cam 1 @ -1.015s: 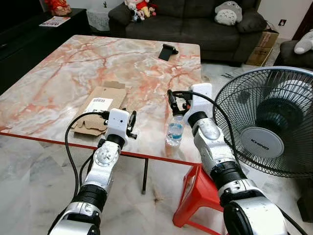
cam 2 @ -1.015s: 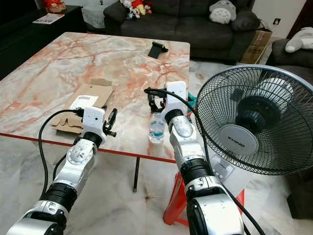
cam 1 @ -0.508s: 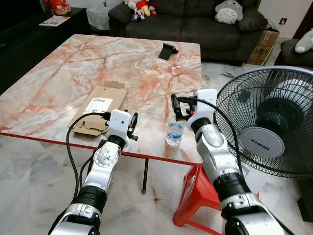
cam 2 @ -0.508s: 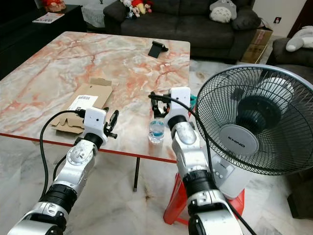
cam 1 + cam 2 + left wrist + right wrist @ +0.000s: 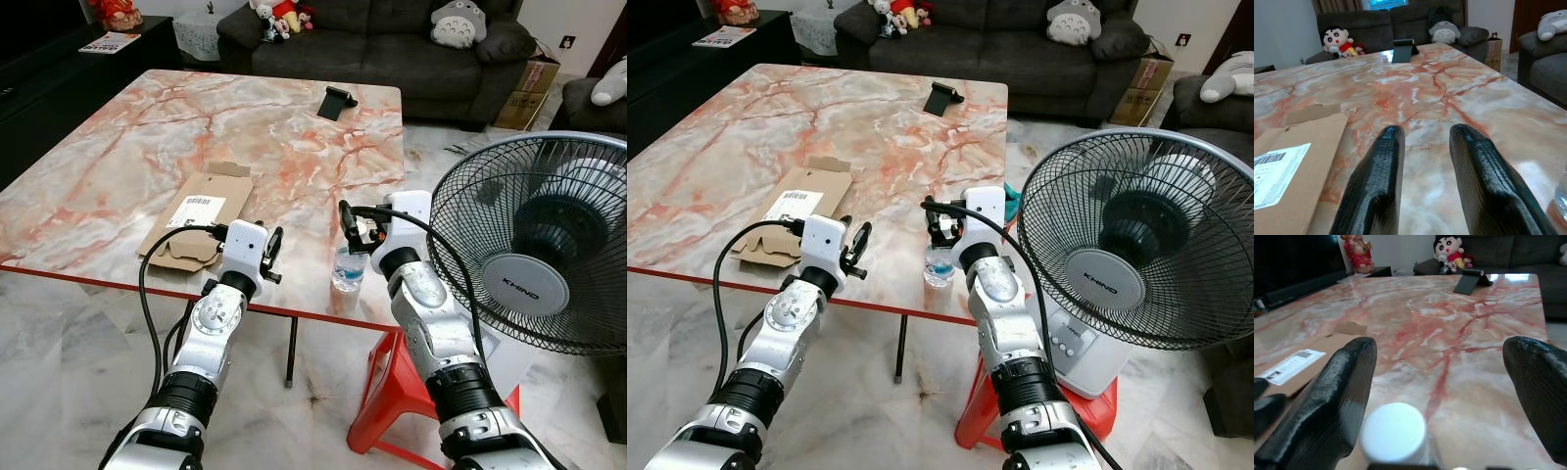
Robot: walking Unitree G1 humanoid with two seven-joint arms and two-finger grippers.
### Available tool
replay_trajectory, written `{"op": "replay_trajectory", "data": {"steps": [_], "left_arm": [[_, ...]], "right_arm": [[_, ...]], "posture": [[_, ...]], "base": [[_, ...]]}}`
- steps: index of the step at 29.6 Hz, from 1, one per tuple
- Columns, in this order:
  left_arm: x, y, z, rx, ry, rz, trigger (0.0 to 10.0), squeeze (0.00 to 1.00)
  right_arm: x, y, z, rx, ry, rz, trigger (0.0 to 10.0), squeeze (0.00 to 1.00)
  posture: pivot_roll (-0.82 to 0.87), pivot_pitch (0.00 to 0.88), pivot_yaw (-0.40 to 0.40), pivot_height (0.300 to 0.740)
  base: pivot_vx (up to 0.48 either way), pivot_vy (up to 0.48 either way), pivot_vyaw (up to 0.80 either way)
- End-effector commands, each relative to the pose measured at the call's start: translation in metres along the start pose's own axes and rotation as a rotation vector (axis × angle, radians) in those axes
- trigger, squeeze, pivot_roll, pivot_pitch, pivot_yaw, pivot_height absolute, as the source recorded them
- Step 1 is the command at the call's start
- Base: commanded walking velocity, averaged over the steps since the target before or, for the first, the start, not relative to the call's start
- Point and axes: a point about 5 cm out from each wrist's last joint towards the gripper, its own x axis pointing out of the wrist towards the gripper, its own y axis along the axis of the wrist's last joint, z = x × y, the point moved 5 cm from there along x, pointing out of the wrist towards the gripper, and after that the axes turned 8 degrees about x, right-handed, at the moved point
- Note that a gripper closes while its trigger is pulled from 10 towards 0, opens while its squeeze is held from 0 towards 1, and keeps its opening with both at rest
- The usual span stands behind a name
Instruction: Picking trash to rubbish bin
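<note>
Jaws of the right gripper (image 5: pixel 1444 382) stand wide apart, straddling the bottle (image 5: pixel 349 266) near the tabletop (image 5: pixel 147 127) edge; lowering squarely before closing seems wise. Left gripper (image 5: pixel 1425 132), jaws apart, hovers beside the cardboard (image 5: pixel 191 215). Right wrist view reveals the white cap (image 5: pixel 1394 431) off-centre.

You have the bottle (image 5: pixel 349 267) near the table's (image 5: pixel 147 147) front edge, cardboard (image 5: pixel 196 213) to its left, fan (image 5: pixel 537 245) off to the right.
</note>
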Motion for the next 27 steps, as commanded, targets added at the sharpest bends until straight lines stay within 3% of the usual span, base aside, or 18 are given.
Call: {"op": "replay_trajectory", "data": {"steps": [1,12,22,23,24,25,26,27], "left_arm": [[0.001,0.005,0.000,-0.003,-0.005,0.018,10.0,0.00],[0.003,0.006,0.005,-0.010,-0.026,0.022,10.0,0.00],[0.001,0.004,0.004,-0.009,-0.024,0.012,10.0,0.00],[0.001,0.004,0.004,-0.009,-0.023,0.012,10.0,0.00],[0.001,0.004,0.004,-0.009,-0.023,0.012,10.0,0.00],[0.002,0.004,0.004,-0.008,-0.022,0.012,10.0,0.00],[0.002,0.004,0.004,-0.008,-0.022,0.012,10.0,0.00],[0.002,0.004,0.004,-0.008,-0.021,0.012,10.0,0.00]], "right_arm": [[0.000,0.006,-0.007,0.001,0.023,0.016,10.0,0.00],[-0.004,-0.010,-0.015,0.000,0.036,-0.044,10.0,0.00],[-0.003,-0.015,-0.007,-0.006,-0.002,-0.053,10.0,0.00],[-0.003,-0.016,-0.007,-0.006,-0.004,-0.056,8.1,0.00],[-0.003,-0.016,-0.007,-0.006,-0.004,-0.056,8.1,0.00],[-0.003,-0.017,-0.007,-0.006,-0.005,-0.060,4.8,0.00],[-0.003,-0.017,-0.007,-0.006,-0.005,-0.060,4.8,0.00],[-0.003,-0.017,-0.007,-0.006,-0.005,-0.062,3.8,0.00]], "posture": [[-0.05,0.002,0.003,0.740],[-0.05,0.000,0.004,0.740],[-0.05,0.001,0.000,0.740],[-0.04,0.008,-0.003,0.740],[-0.04,0.008,-0.003,0.740],[-0.04,0.011,-0.003,0.740],[-0.04,0.011,-0.003,0.740],[-0.04,0.011,-0.003,0.740]], "base": [[0.000,0.000,0.00],[0.000,0.000,0.00],[0.000,0.000,0.00],[0.000,0.000,0.00],[0.000,0.000,0.00],[0.000,0.000,0.00],[0.000,0.000,0.00],[0.000,0.000,0.00]]}}
